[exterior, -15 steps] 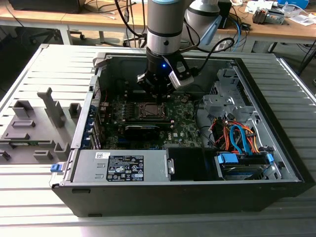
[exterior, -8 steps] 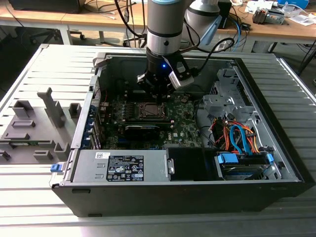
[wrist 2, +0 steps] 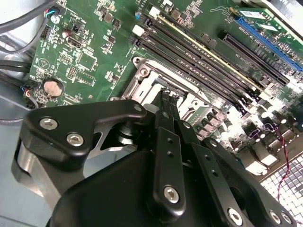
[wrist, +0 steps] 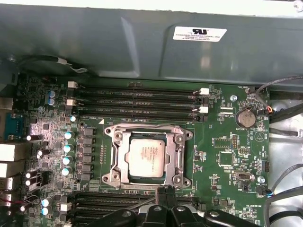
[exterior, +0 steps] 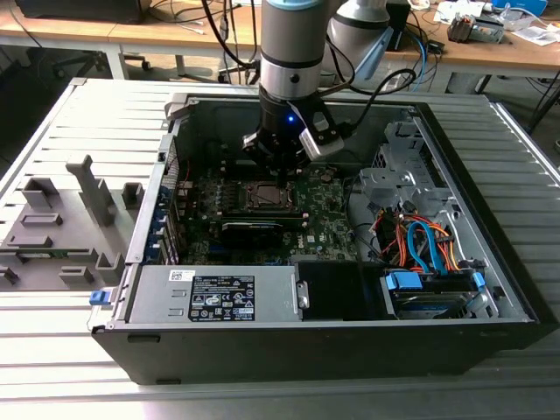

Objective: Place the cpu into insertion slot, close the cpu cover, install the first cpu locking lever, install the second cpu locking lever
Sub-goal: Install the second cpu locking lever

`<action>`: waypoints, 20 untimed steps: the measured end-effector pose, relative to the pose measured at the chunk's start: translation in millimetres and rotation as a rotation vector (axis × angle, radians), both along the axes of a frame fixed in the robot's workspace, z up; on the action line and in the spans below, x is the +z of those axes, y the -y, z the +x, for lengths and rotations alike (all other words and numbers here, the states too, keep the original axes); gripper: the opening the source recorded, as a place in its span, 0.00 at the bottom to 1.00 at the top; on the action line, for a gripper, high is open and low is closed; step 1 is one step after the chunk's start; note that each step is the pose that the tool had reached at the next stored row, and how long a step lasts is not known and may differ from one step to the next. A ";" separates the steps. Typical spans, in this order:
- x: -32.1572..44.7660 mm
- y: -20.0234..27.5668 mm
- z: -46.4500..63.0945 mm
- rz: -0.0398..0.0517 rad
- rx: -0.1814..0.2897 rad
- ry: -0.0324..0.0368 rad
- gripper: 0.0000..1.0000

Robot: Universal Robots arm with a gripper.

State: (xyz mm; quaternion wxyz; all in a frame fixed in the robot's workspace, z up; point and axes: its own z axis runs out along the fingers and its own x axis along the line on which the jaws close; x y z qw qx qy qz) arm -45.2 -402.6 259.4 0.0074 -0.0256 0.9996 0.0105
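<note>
Setting: slatted grey metal bench [exterior: 70,350] with wooden desks behind; grey moulded fixtures [exterior: 66,223] lie on it toward the exterior view's left. Open black computer case [exterior: 490,337] lies on the bench, green motherboard [wrist: 236,156] exposed, power supply [exterior: 214,296] along the near edge, orange and blue cables [exterior: 420,241] toward the exterior view's right. Hand [wrist: 166,190]: black fingers drawn together to a narrow tip at the edge of the insertion slot [wrist: 115,163]; nothing is pinched there. Cpu [wrist: 147,155] lies seated in the slot, cpu cover [wrist: 176,153] down around it. Memory slots [wrist: 137,101] run beside the socket. The locking levers are hard to make out.
</note>
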 end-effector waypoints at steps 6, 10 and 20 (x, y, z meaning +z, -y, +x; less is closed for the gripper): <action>-0.5 1.1 0.0 -0.0001 0.000 0.0000 0.11; -1.1 1.7 0.0 0.0000 0.000 0.0000 0.11; -7.7 2.8 0.0 -0.0013 0.000 0.0000 0.11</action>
